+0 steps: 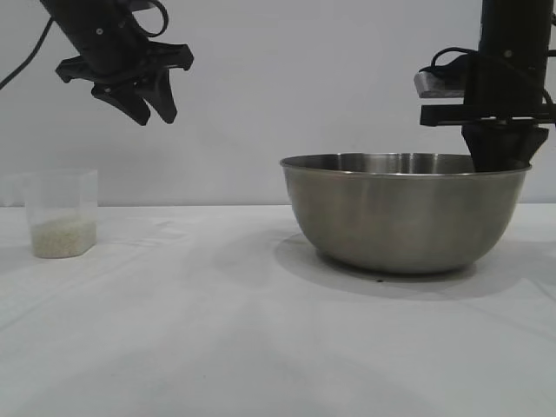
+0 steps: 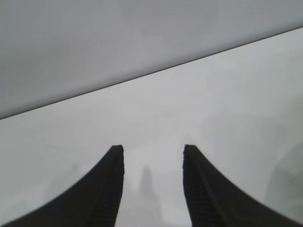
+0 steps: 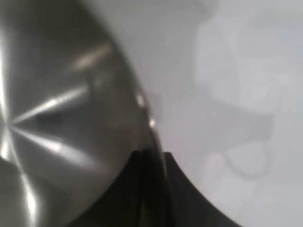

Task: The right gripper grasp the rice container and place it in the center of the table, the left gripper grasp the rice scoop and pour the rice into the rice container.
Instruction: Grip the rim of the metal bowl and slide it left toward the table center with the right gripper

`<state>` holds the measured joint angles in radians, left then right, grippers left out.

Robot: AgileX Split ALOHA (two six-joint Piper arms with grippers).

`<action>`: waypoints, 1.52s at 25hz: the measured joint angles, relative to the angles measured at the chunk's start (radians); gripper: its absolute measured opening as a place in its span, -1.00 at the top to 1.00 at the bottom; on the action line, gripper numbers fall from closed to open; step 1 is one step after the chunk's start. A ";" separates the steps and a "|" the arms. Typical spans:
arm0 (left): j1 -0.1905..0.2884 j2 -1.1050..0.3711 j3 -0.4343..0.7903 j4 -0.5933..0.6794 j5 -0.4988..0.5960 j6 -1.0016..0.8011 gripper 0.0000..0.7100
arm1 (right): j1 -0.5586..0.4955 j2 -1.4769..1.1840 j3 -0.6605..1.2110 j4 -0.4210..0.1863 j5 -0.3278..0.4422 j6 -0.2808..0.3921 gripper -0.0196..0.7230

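The rice container, a large steel bowl, rests on the white table right of centre. My right gripper comes down from above and is shut on the bowl's right rim, one finger inside and one outside; the right wrist view shows the rim running between the closed fingers. The rice scoop, a translucent plastic cup with white rice in its bottom, stands at the far left of the table. My left gripper hangs open and empty high above and right of the scoop; its fingers frame bare table.
A plain grey wall stands behind the table. The bowl's shadow lies on the table around the bowl's base.
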<state>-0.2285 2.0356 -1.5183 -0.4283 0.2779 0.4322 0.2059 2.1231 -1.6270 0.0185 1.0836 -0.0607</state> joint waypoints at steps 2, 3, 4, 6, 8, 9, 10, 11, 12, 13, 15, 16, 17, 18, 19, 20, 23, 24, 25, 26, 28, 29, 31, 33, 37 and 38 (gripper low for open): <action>0.000 0.000 0.000 0.000 0.000 0.000 0.33 | 0.000 0.000 -0.002 0.006 0.000 0.000 0.76; 0.000 0.000 0.000 0.000 0.000 0.000 0.33 | 0.000 0.000 -0.002 0.014 0.000 0.000 0.76; 0.000 0.000 0.000 0.000 0.000 0.000 0.33 | 0.000 0.000 -0.002 0.027 -0.002 0.000 0.76; 0.000 0.000 0.000 0.000 0.000 0.000 0.33 | 0.000 0.000 -0.002 0.058 -0.013 0.000 0.95; 0.000 0.000 0.000 0.000 0.000 0.000 0.33 | 0.000 0.000 -0.002 0.088 -0.024 0.000 0.95; 0.000 0.000 0.000 0.000 0.000 0.000 0.33 | 0.000 0.002 -0.002 0.104 -0.030 0.000 0.95; 0.000 0.000 0.000 0.000 0.000 0.000 0.33 | 0.002 0.002 -0.002 0.112 -0.032 0.000 0.95; 0.000 0.000 0.000 0.000 0.000 0.000 0.33 | 0.006 0.006 -0.004 0.119 -0.034 0.000 0.95; 0.000 0.000 0.000 0.000 0.000 0.000 0.33 | 0.016 0.011 -0.012 0.121 -0.034 0.000 0.95; 0.000 0.000 0.000 0.000 0.000 0.000 0.33 | 0.027 0.014 -0.022 0.123 -0.034 0.000 0.95; 0.000 0.000 0.000 0.000 0.000 0.000 0.33 | 0.054 0.029 -0.044 0.128 -0.034 0.000 0.95; 0.000 0.000 0.000 0.000 0.002 0.000 0.33 | 0.070 0.036 -0.056 0.129 -0.034 0.000 0.95; 0.000 0.000 0.000 0.000 0.002 0.000 0.33 | 0.085 0.041 -0.066 0.131 -0.034 0.000 0.95; 0.000 0.000 0.000 0.000 0.004 0.000 0.33 | 0.099 0.045 -0.076 0.135 -0.034 0.000 0.95; 0.000 0.000 0.000 0.000 0.004 0.000 0.33 | 0.107 0.049 -0.085 0.140 -0.034 0.000 0.95; 0.000 0.000 0.000 0.000 0.006 0.000 0.33 | 0.116 0.052 -0.093 0.142 -0.034 0.000 0.95; 0.000 0.000 0.000 0.000 0.008 0.000 0.33 | 0.123 0.056 -0.097 0.144 -0.034 0.000 0.95; 0.000 0.000 0.000 0.000 0.008 0.000 0.33 | 0.123 0.056 -0.097 0.142 -0.034 0.000 0.95; 0.000 0.000 0.000 0.000 0.008 0.000 0.33 | 0.123 0.056 -0.097 0.137 -0.034 0.000 0.95; 0.000 0.000 0.000 0.000 0.008 0.000 0.33 | 0.123 0.058 -0.097 0.132 -0.034 0.000 0.76; 0.000 0.000 0.000 0.000 0.008 0.000 0.33 | 0.123 0.058 -0.097 0.127 -0.036 -0.002 0.54; 0.000 0.000 0.000 0.000 0.008 0.000 0.33 | 0.123 0.058 -0.097 0.125 -0.035 -0.002 0.38; 0.000 0.000 0.000 0.000 0.008 0.000 0.33 | 0.123 0.058 -0.097 0.125 -0.035 -0.006 -0.03; 0.000 0.000 0.000 0.000 0.008 0.000 0.33 | 0.123 0.054 -0.097 0.123 -0.035 -0.008 -0.31; 0.000 0.000 0.000 0.000 0.009 0.000 0.33 | 0.123 -0.004 -0.097 0.098 -0.035 -0.008 -0.46; 0.000 0.000 0.000 0.000 0.009 0.000 0.33 | 0.123 -0.031 -0.097 0.087 -0.035 -0.008 -0.42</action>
<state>-0.2285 2.0356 -1.5183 -0.4283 0.2871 0.4322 0.3287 2.0923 -1.7243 0.1055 1.0490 -0.0682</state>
